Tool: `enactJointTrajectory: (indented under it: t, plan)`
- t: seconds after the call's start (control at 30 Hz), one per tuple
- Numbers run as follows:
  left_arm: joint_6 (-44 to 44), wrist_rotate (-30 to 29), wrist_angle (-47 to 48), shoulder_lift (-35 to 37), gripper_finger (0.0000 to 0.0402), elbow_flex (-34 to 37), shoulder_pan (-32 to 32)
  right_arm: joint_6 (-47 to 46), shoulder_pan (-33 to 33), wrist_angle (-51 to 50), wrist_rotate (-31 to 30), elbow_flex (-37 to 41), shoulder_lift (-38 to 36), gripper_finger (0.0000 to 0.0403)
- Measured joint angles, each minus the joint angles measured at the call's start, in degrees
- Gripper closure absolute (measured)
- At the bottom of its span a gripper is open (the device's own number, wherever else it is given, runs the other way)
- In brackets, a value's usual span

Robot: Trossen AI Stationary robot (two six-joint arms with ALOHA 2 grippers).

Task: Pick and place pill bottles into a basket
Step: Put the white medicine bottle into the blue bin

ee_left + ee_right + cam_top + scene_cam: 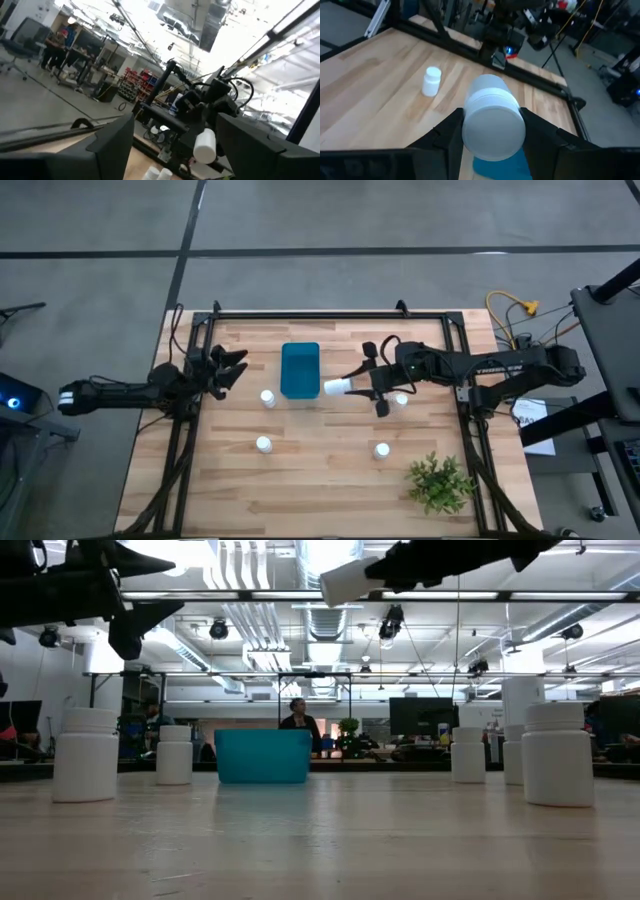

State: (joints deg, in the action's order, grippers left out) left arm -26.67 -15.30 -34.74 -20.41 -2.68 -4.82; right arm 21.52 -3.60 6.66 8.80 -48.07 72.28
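Observation:
The blue basket (300,370) stands on the wooden table at mid-far; it also shows in the low view (263,757). My right gripper (352,387) is shut on a white pill bottle (336,387) held high beside the basket's right wall. My left gripper (230,370) is open and empty, raised just left of the basket. Several more bottles stand upright on their bases: one (268,398) at the basket's near left corner, one (263,445) and one (381,450) nearer, and one (400,400) under my right arm. My right gripper pinches the bottle's round side (470,120) between its two fingers (447,135). The fingers come level from the table's right and lie along the bottle. The bottle lies on its side, lifted clear of the table, its free end (340,582) pointing toward the basket.
A green leafy plant (440,480) stands at the near right corner. A black frame (320,315) runs round the table's far and side edges. Bare wood lies along the near edge (320,500). A person (298,715) stands in the room far behind the basket.

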Motion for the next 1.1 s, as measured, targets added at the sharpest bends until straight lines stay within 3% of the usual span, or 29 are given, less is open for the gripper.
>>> enactJointTrajectory:
  t: [0.3, 0.5, 0.77, 0.93, 1.1]
  plan:
    - [-3.0, 0.5, -15.3, -11.5, 0.0131, -0.7, 0.0, 5.9, 3.7, 9.4, -0.3, 0.2, 5.3, 0.0254]
    - [-4.6, 7.0, -21.1, -22.5, 0.0131, -3.5, 0.0, 6.8, 3.8, 13.6, -1.6, 0.1, 6.2, 0.0254]
    - [-4.6, 11.8, -27.5, -38.1, 0.0132, -10.7, 0.0, 9.3, 4.1, 13.7, -4.6, 0.3, 6.5, 0.0254]
    - [-5.0, 13.3, -41.3, -45.5, 0.0132, -11.6, 0.0, 10.7, 4.8, 13.7, -4.5, 0.6, 6.5, 0.0254]
    - [-6.2, 14.5, -41.8, -51.3, 0.0132, -14.1, 0.0, 11.9, 5.3, 13.8, -4.5, 0.6, 6.5, 0.0254]
